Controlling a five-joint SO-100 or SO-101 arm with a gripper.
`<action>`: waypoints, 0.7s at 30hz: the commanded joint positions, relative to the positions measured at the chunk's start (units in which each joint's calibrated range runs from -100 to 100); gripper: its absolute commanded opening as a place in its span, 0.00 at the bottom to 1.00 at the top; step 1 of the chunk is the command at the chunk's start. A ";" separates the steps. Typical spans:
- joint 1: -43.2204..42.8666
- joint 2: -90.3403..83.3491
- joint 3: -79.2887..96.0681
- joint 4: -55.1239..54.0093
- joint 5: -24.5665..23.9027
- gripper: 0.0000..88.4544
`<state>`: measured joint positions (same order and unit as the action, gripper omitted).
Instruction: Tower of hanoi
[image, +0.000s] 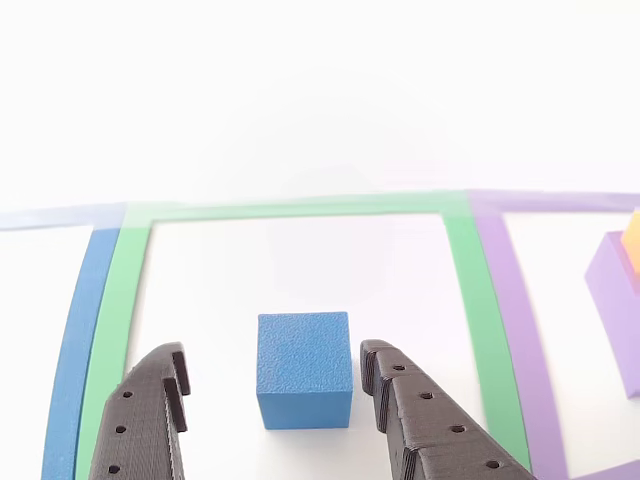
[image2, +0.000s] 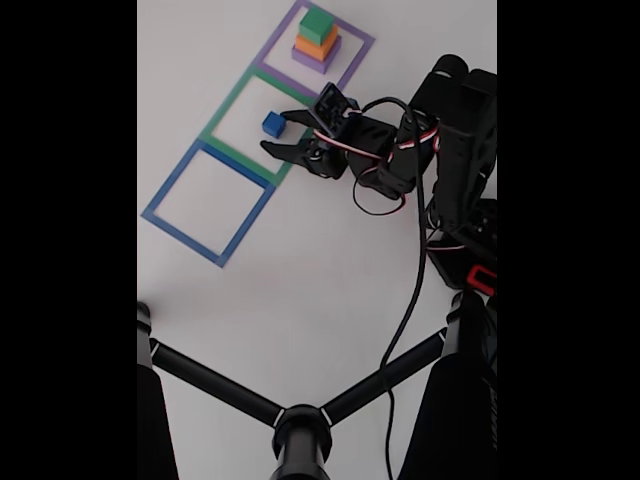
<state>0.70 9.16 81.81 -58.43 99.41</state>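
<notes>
A small blue cube (image: 303, 368) (image2: 273, 124) rests on the white table inside the green taped square (image: 470, 290) (image2: 228, 106). My gripper (image: 275, 390) (image2: 282, 132) is open, its two black fingers standing on either side of the cube with gaps, not touching it. In the purple taped square (image: 510, 300) (image2: 352, 40) stands a stack: a purple block (image: 615, 300) (image2: 317, 55) at the bottom, an orange block (image: 632, 245) (image2: 315, 42) on it, and a green block (image2: 318, 24) on top. The blue taped square (image2: 208, 196) holds nothing.
The black arm (image2: 440, 140) with its cables reaches in from the right of the fixed view. A black tripod-like stand (image2: 300, 425) crosses the lower part of that view. White table lies between the stand and the squares.
</notes>
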 joint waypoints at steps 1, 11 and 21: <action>1.41 -16.47 1.55 11.46 0.59 0.21; 8.80 -47.47 -0.08 48.39 0.59 0.10; 14.93 -68.47 -14.54 90.33 0.59 0.00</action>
<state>13.30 -52.30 77.46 15.49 99.41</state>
